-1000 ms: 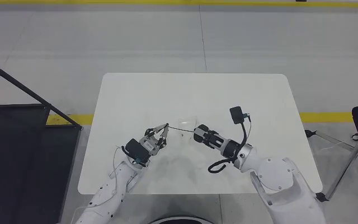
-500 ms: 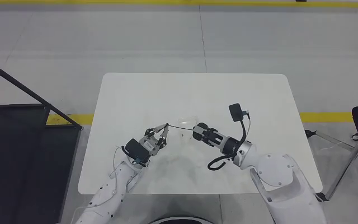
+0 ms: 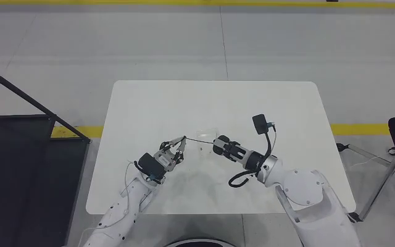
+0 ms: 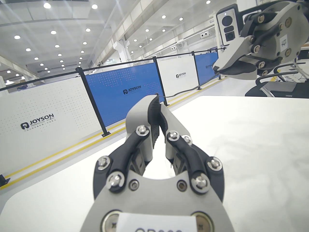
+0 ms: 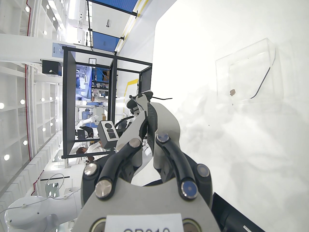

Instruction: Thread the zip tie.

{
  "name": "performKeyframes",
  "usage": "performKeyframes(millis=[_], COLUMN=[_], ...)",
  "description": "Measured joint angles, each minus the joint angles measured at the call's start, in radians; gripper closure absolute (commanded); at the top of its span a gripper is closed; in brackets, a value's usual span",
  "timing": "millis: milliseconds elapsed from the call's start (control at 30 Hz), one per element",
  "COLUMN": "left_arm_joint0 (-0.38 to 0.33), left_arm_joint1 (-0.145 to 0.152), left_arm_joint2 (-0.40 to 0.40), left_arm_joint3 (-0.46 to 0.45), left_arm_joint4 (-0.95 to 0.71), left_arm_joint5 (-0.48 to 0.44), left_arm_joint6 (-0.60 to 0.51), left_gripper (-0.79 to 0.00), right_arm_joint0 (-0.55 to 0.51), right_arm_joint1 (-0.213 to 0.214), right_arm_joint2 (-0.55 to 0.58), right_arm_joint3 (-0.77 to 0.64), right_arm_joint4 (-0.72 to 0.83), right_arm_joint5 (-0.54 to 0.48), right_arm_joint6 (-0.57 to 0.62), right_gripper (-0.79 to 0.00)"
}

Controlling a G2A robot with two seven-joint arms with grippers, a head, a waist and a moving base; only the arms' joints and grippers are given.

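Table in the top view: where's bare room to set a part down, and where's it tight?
Free: the far strip of the table beyond the clear box, with both far corners, and its right end past the right arm. Crowded: the centre, where the left gripper and right gripper hold the zip tie in front of the box.

Zip tie (image 3: 199,142) held between pinching fingers of left gripper (image 3: 184,138) and right gripper (image 3: 215,146), one end sticking out past fingertips. Strip between fingertips too thin to tell head from tail
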Motion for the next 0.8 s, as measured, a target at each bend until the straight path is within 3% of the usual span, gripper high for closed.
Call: performKeyframes(millis=[800], left_arm_joint0=[0.0], left_arm_joint1=[0.0], left_arm_joint2=[0.0], left_arm_joint3=[0.0], left_arm_joint4=[0.0], left_arm_joint5=[0.0], left_arm_joint6=[0.0], left_gripper=[0.0], right_arm_joint0=[0.005], right_arm_joint1=[-0.001], right_arm_joint2=[0.006], right_arm_joint3=[0.013], right_arm_joint4=[0.022], right_arm_joint5=[0.005], right_arm_joint6=[0.005], right_gripper=[0.0])
